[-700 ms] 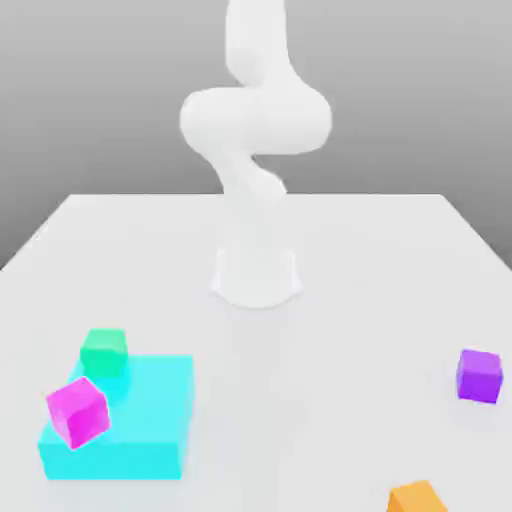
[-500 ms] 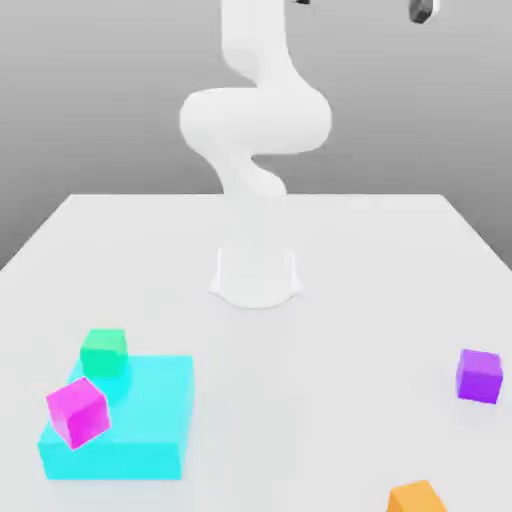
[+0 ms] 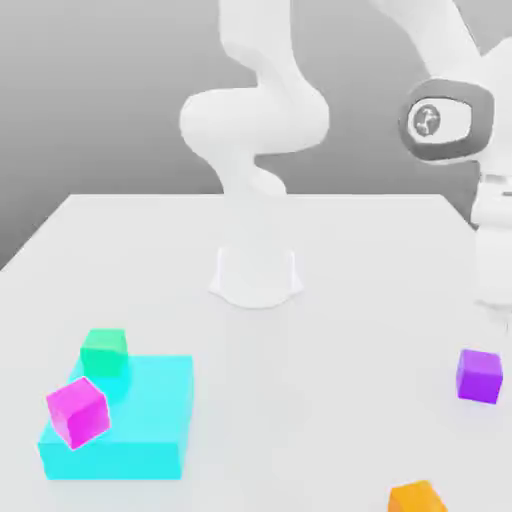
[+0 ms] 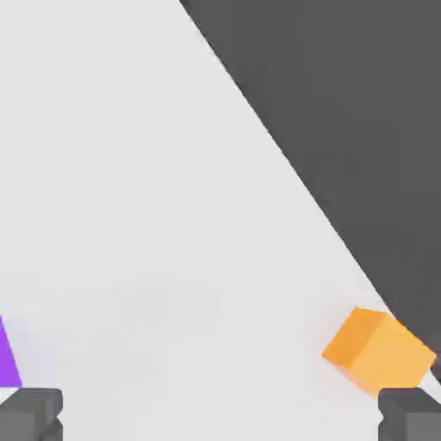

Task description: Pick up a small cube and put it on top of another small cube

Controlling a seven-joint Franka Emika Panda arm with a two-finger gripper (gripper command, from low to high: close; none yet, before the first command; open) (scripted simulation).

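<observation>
Arm swinging in over the exterior view's right, jaws spread fully and holding nothing.
A moment ago I was barely entering the top of that frame; now my gripper [image 4: 220, 415] is hanging near the purple cube [image 3: 479, 375], so I am judging the pick is next. The cube is sitting flat on the table [image 3: 300, 340] at the right edge, no long axis, one face toward the camera. The green cube [image 3: 103, 351] is waiting at lower left on top of the cyan block [image 3: 150, 420].
</observation>
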